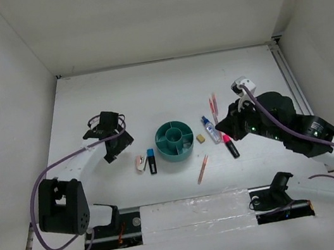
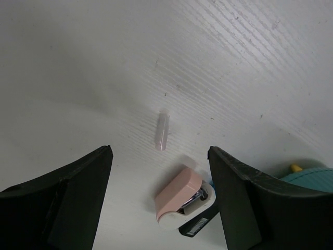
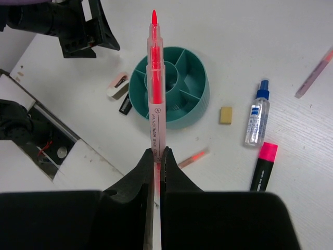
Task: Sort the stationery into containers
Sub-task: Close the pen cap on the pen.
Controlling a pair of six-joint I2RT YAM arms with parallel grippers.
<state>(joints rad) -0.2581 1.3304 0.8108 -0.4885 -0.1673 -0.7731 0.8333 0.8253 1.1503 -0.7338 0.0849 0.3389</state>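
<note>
White walls box in a white surface (image 1: 148, 89), with the stationery strewn round a teal desk organizer (image 3: 193, 112) at its middle. The right jaws are clenched on the tail end of a thin pinkish-orange highlighter pen (image 3: 155, 99), which is lifted off the surface. Its long axis runs straight out ahead of those jaws, red tip farthest away. In the right wrist view the barrel crosses the organizer, which sits ahead of and below the jaws. The central cup (image 3: 176, 83) shows just right of the barrel.

The drop turns on that line, I judge: the tip must be carried forward over a compartment and tilted down into it.

Right of these jaws lie a tan eraser (image 3: 226, 115), a clear blue-capped bottle (image 3: 257, 117) and a pink-capped marker (image 3: 264, 166). A second thin pen (image 3: 192, 157) lies just ahead on the right (flat, apart from the grip).

The left jaws are spread wide and empty, hovering with a pink-and-white stapler (image 2: 179, 194) just ahead and between them. A blue-capped marker (image 1: 152, 161) lies close beside it. The right arm, already holding the pen, looks better placed for this step.
</note>
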